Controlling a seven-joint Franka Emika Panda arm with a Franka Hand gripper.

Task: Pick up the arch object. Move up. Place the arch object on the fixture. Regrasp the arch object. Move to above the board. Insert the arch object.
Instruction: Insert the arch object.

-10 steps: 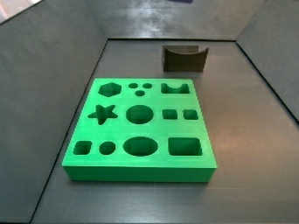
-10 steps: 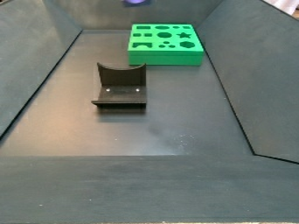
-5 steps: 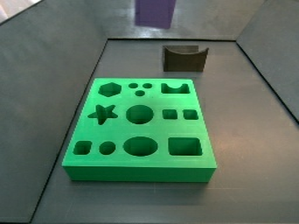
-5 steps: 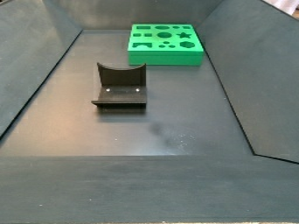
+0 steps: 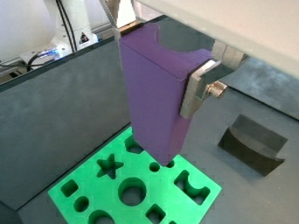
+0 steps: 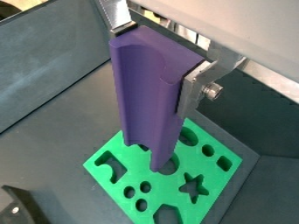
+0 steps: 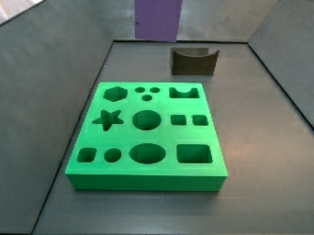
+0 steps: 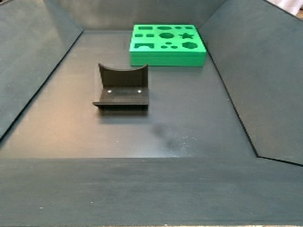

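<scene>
My gripper is shut on the purple arch object and holds it upright, well above the green board. It shows in the same grip in a wrist view, hanging over the board. One silver finger presses its side. In a side view the arch object hangs at the top edge, above the far end of the board; the gripper itself is out of that view. The dark fixture stands empty behind the board. In a side view it stands in front of the board.
Grey walls slope up round the dark floor. In a wrist view the fixture stands beside the board. Cables and equipment lie beyond the wall.
The purple arch object has come down into a side view from the top edge, lower now than half a second ago. The board and the fixture have not moved.
</scene>
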